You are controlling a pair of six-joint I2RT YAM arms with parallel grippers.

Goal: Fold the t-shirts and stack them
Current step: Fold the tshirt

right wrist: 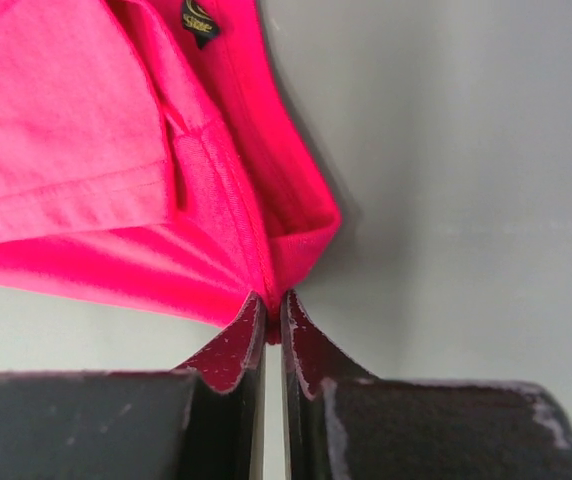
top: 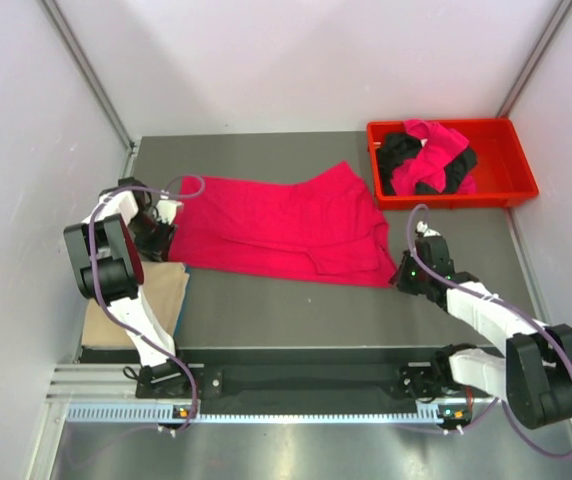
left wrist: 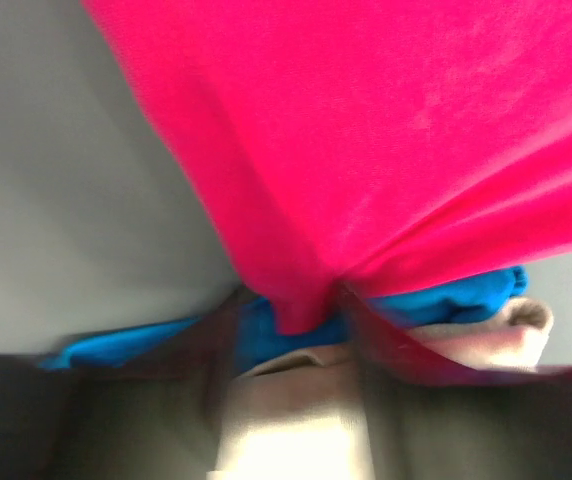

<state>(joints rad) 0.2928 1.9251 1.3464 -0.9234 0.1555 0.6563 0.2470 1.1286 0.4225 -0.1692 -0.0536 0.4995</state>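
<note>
Right gripper (right wrist: 273, 300) clamps pink t-shirt (top: 286, 225) corner; left gripper (left wrist: 294, 297), blurry, fingers apart around its other edge.

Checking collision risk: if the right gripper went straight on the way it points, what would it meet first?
The magenta t-shirt itself: the right gripper is shut on its corner, and more of that cloth seems to lie directly ahead.

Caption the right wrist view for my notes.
Right gripper shut on a corner of the magenta t-shirt, grey table behind.
</note>
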